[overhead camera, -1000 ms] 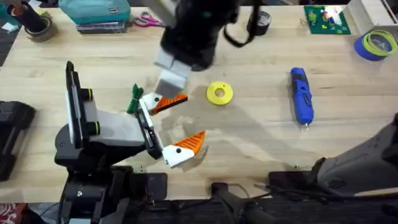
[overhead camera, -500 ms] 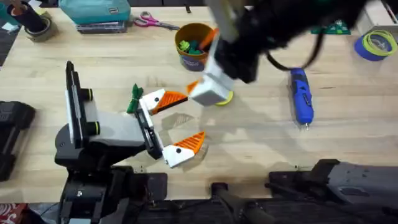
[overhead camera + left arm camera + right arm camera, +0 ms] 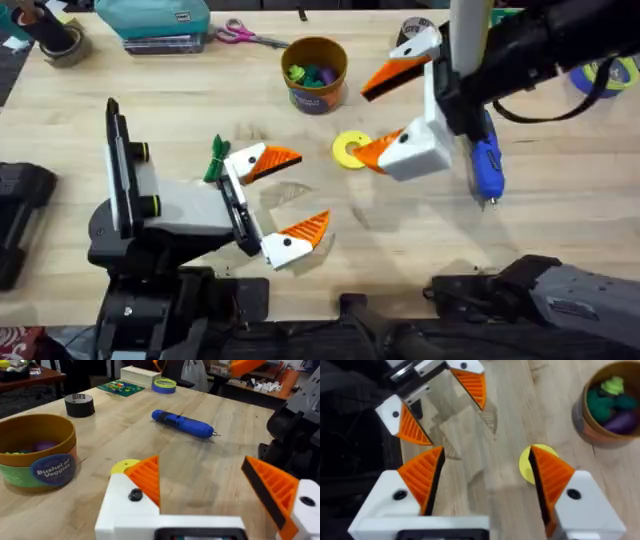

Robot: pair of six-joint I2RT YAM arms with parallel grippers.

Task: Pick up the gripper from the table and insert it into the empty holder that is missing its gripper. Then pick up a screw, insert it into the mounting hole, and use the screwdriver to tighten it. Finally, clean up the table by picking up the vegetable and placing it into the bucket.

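Hovering above the bench, the right gripper (image 3: 360,122) stood wide open and held nothing, its 2 orange ribbed pads spread above the yellow ring-shaped disc (image 3: 350,150). The blue electric screwdriver (image 3: 486,160) lay partly under the same arm, toward the bench's right edge.

The left gripper (image 3: 310,188) also stood wide and empty, well above the bench near the front edge, with both white fingers bearing orange pads.

The green toy vegetable (image 3: 217,160) appeared at the outer side of that gripper's farther finger in the overhead view. Its ragged leafy end pointed toward the far edge.

The yellow-orange bucket (image 3: 315,95) stood upright near the middle of the far edge, well apart from the vegetable, with coloured toys already inside.

The vegetable looked light, probably soft or thin plastic, and prone to roll or skid under a hard pinch. My judgement was to grip it across the thicker stem, not the leaves, with ribbed pads square on both sides.
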